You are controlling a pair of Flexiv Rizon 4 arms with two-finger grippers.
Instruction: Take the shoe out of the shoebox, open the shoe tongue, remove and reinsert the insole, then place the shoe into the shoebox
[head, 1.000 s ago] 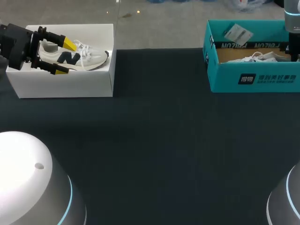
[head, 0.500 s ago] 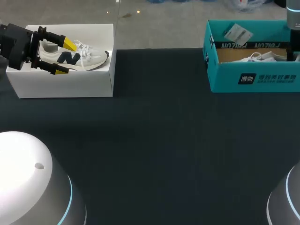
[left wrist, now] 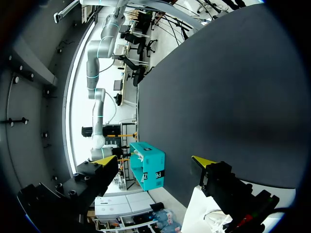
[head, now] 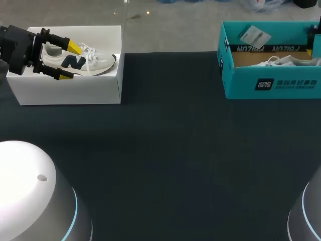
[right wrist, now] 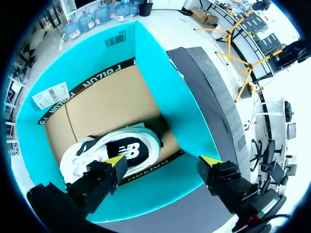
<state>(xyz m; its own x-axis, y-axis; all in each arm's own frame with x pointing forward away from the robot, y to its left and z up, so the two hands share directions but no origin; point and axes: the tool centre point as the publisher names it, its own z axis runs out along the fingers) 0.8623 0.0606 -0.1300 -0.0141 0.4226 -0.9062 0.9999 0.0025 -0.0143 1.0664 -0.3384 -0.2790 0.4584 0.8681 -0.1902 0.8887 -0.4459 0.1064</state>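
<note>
The right end effector [right wrist: 163,160] hung released over the teal shoebox [head: 271,83], upper right. The sneaker [right wrist: 114,150] lay just below it, long axis along the line between its fingertips. The left end effector [head: 70,62], also released, hung high above a second sneaker [head: 98,63] in the white shoebox [head: 70,93].

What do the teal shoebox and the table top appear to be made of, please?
The teal shoebox: likely cardboard, matte; its inner floor shows bare brown board. The table top: seems a dark, matte cloth or mat, without glare; the exact material is unclear.
</note>
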